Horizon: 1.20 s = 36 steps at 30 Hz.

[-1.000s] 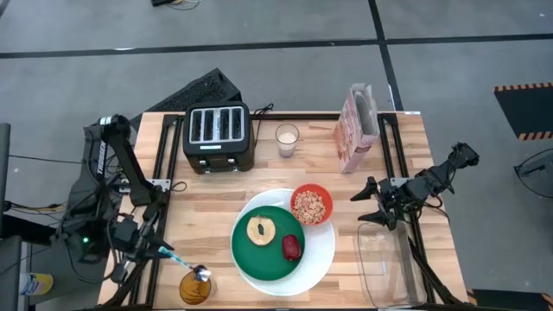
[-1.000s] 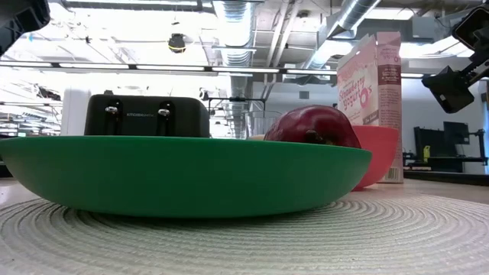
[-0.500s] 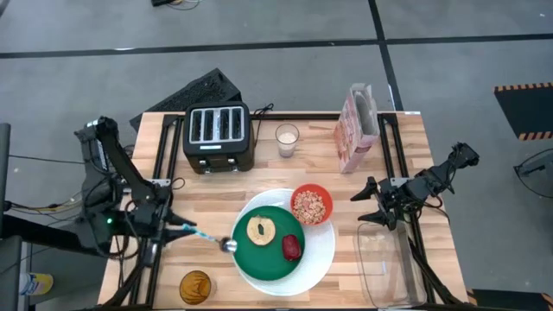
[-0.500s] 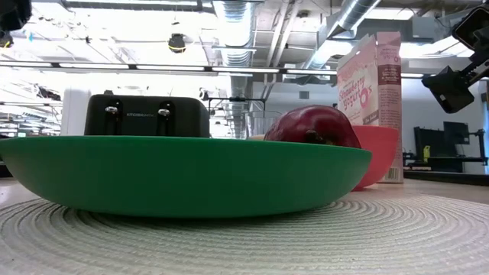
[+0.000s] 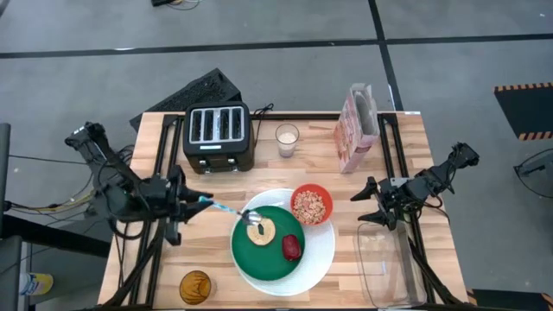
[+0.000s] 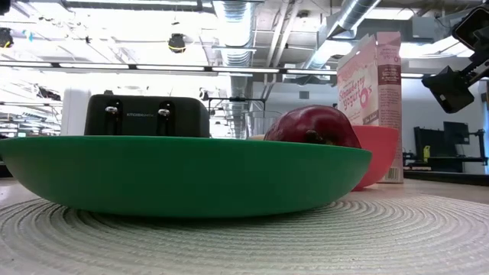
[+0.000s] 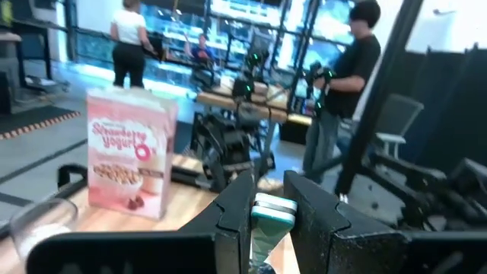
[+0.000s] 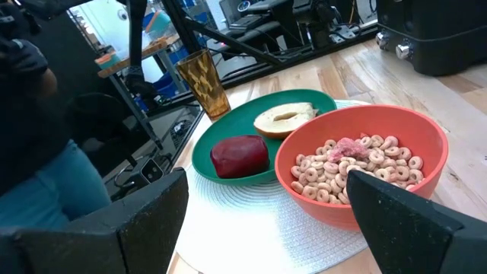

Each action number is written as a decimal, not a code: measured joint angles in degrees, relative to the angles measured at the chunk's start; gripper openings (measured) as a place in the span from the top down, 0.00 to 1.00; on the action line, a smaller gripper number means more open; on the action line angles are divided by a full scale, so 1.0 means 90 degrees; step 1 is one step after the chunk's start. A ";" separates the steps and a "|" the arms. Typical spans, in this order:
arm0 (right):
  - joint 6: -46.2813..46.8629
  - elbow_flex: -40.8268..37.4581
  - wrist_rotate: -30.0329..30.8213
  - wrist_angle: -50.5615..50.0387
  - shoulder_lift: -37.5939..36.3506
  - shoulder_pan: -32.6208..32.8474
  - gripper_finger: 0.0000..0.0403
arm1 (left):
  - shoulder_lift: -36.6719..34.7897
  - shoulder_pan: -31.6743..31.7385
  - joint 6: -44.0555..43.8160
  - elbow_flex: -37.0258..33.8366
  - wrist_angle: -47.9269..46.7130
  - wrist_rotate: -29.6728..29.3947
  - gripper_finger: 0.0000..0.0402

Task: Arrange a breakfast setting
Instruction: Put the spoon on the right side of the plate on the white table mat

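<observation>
A green plate (image 5: pixel 268 246) sits on a large white round plate (image 5: pixel 318 250) at the table's near middle. On the green plate lie round toasted bread (image 5: pixel 262 231) and a dark-red fruit (image 5: pixel 292 248). A red bowl (image 5: pixel 311 205) of cereal rests on the white plate's far right. My left gripper (image 5: pixel 199 200) is shut on the blue-handled spoon (image 5: pixel 226 210), left of the plates. The spoon's bowl (image 5: pixel 253 218) is over the green plate's far-left rim, beside the bread. My right gripper (image 5: pixel 371 204) is open and empty at the table's right. My left gripper pinches the spoon's blue handle (image 7: pixel 271 215) between its two fingers, at the handle's free end. The fingers come level from the table's left, and the spoon runs on from them toward the right. I cannot tell whether the spoon's bowl touches the plate or the bread.
A black toaster (image 5: pixel 218 136), a glass of milk (image 5: pixel 287 138) and a cereal box (image 5: pixel 357 128) stand along the far edge. An amber glass (image 5: pixel 195 287) stands at the near left. A clear container (image 5: pixel 384 259) sits at the near right. People stand in the room beyond.
My left gripper has gone from the table's near left corner toward the far edge and the right, keeping hold of the spoon. The spoon's bowl has travelled from over the amber glass to the green plate's far-left rim by the bread.
</observation>
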 joint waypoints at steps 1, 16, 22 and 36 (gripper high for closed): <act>0.0001 0.0000 0.0000 0.0000 0.0000 0.0000 0.06 | 0.0000 0.0107 0.0084 0.0000 0.0120 0.0034 0.86; 0.0148 -0.0030 0.0351 0.0326 0.0002 -0.0002 0.06 | 0.0002 0.1313 0.0335 0.0000 0.0537 0.1317 0.86; 0.1189 -0.0037 0.1212 0.1000 0.0000 -0.0004 0.06 | 0.0002 0.1657 0.0166 0.0000 0.0549 0.1664 0.86; 0.4993 -0.0019 0.1832 0.1714 0.0149 -0.0007 0.06 | 0.0615 0.2203 0.0610 0.0000 0.1391 0.1855 0.86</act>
